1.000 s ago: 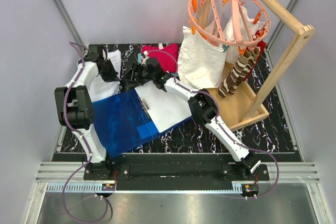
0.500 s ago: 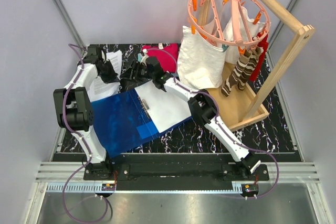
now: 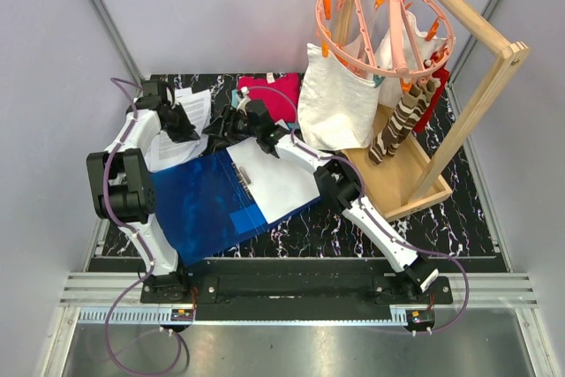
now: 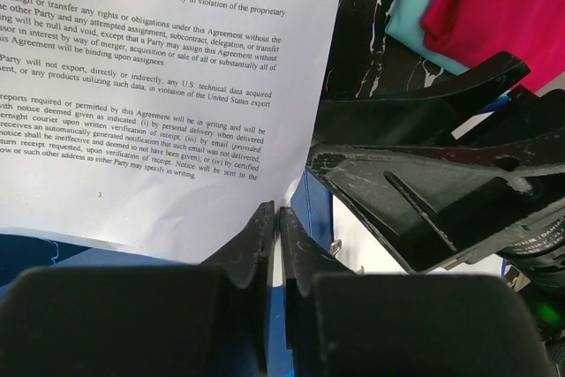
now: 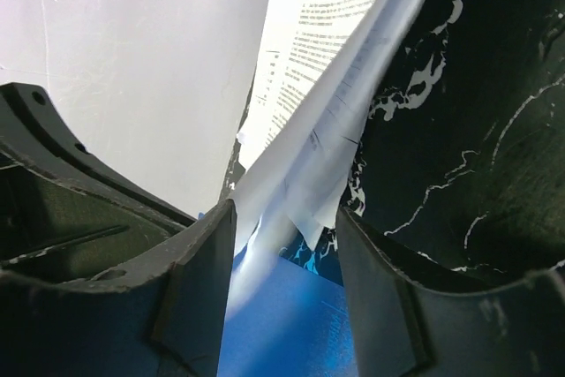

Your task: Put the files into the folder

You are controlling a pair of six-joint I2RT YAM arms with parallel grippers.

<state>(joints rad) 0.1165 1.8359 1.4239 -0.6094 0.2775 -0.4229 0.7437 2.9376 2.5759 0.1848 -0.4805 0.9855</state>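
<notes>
Because I judged the files (image 4: 159, 86) light, floppy and slippery, my left claw (image 4: 275, 211) pinched their edge just beyond the folder's (image 3: 207, 205) far corner, while my right claw (image 5: 284, 218) stood released around them.

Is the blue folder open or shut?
Open. The blue folder lies spread flat, its metal clip bared down the middle, with a white sheet lying on the half to the right of it.
</notes>
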